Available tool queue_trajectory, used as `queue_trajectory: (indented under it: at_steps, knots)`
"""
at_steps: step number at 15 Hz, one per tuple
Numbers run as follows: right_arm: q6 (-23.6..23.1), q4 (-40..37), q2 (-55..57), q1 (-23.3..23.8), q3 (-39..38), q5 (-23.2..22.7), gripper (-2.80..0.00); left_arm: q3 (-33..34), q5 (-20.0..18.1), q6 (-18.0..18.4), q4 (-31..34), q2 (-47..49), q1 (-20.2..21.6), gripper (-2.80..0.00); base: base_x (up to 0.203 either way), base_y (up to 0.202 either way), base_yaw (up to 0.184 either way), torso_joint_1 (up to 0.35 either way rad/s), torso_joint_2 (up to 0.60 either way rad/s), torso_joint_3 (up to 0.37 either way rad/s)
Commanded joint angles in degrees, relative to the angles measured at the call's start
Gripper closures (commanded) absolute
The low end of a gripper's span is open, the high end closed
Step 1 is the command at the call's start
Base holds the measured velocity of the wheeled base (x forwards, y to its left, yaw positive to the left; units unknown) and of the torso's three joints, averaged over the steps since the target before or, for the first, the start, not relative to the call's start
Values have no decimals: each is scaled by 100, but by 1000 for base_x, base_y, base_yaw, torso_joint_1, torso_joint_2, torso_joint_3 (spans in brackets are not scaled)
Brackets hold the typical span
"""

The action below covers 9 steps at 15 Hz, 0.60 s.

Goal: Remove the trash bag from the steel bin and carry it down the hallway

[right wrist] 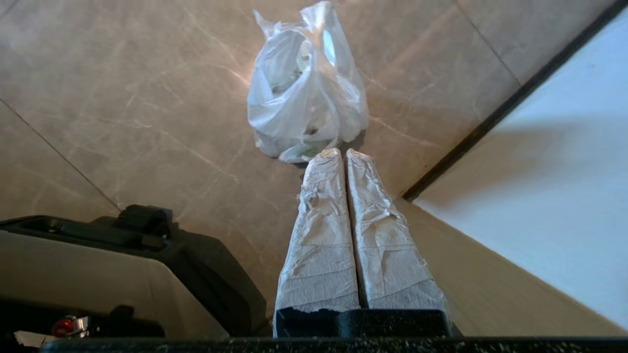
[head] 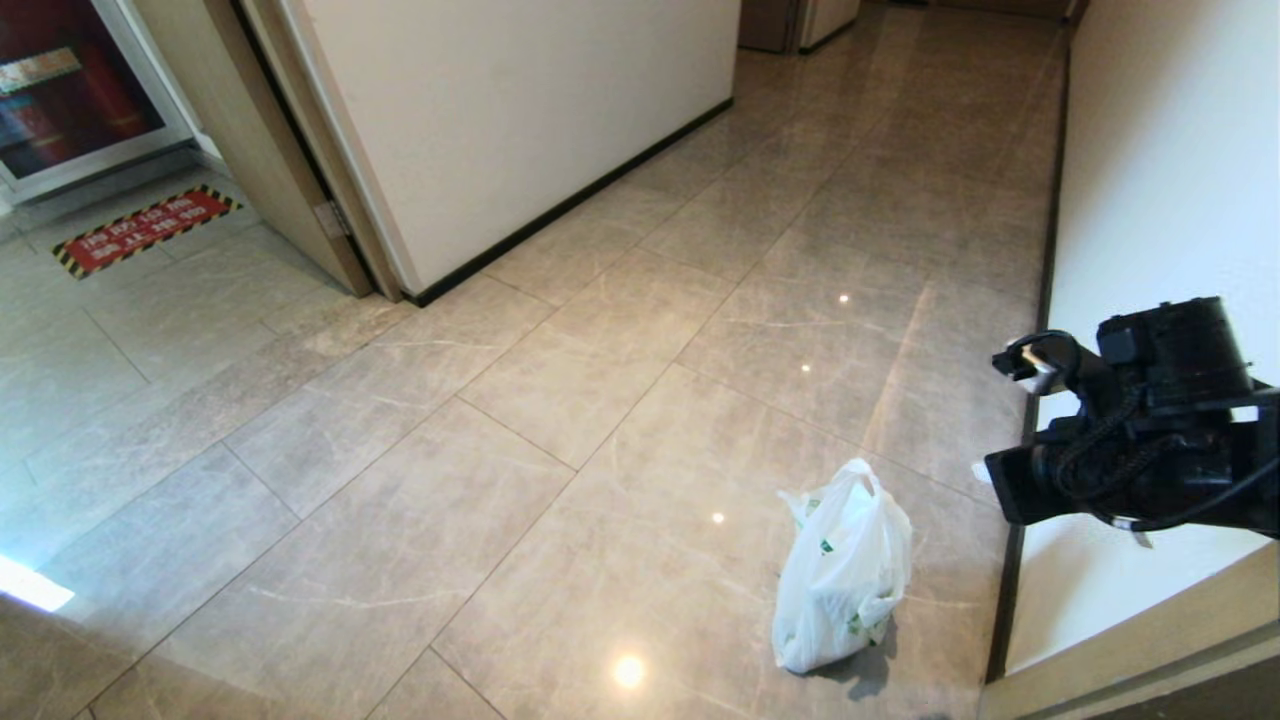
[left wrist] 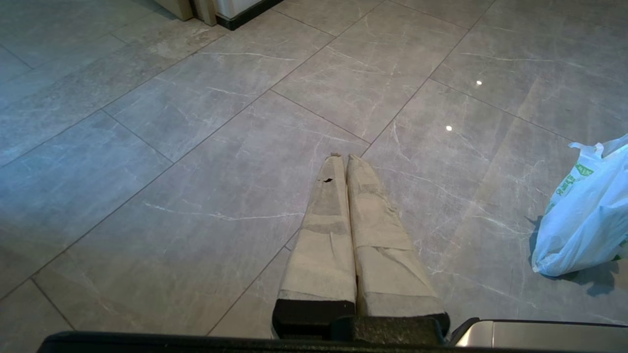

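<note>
Glossy beige-grey marbled tiles (head: 560, 400) cover the hallway floor ahead of me, with small ceiling-light reflections shining off them. On the left a white wall (head: 520, 120) with a black baseboard ends at a brown door frame (head: 290, 160), and past it a red floor sticker (head: 145, 230) with yellow-and-black striped edges lies in front of a glass-fronted cabinet (head: 70, 90). Along the right runs another white wall (head: 1170, 170) with its own black baseboard. My trash bag (head: 843, 570), thin white plastic with green print and its loop handles standing up, sits upright on the tiles near that right-hand wall, casting a small shadow. My right gripper (right wrist: 342, 154) hangs in the air above and beside the bag, not touching it; its two tape-wrapped fingers (right wrist: 321, 235) are pressed together with nothing between them, and their tips point toward the bag's base. In the head view the black back of that right arm (head: 1140, 430) shows with a small bit of its gripper's fingers, against the right wall. My left gripper (left wrist: 342, 158) is held low over bare tiles, well apart from the bag, its wrapped fingers also pressed together and empty.
</note>
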<state>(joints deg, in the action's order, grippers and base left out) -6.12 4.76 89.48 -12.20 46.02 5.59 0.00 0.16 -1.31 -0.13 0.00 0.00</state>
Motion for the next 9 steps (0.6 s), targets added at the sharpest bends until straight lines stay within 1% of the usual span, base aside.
queue_trajectory:
  at_steps: [1,3,6,8,9]
  knots:
    - [4,-60,-1018,-1,-273,60,0,6,2,-7,-4,0,0,0,0,0,0,0,0,0]
    - [24,-114,-1872,51,-789,136,0,0,2,-8,-4,-1,0,0,0,0,0,0,0,0]
    - [119,-157,-3304,236,-1886,145,0,0,2,-1,-4,0,0,0,0,0,0,0,0,0]
    - [172,-216,-4158,513,-2627,98,0,9,2,-1,-4,0,0,0,0,0,0,0,0,0]
    - [233,-416,-4521,840,-2795,-59,0,9,2,-1,-4,-1,0,0,0,0,0,0,0,0]
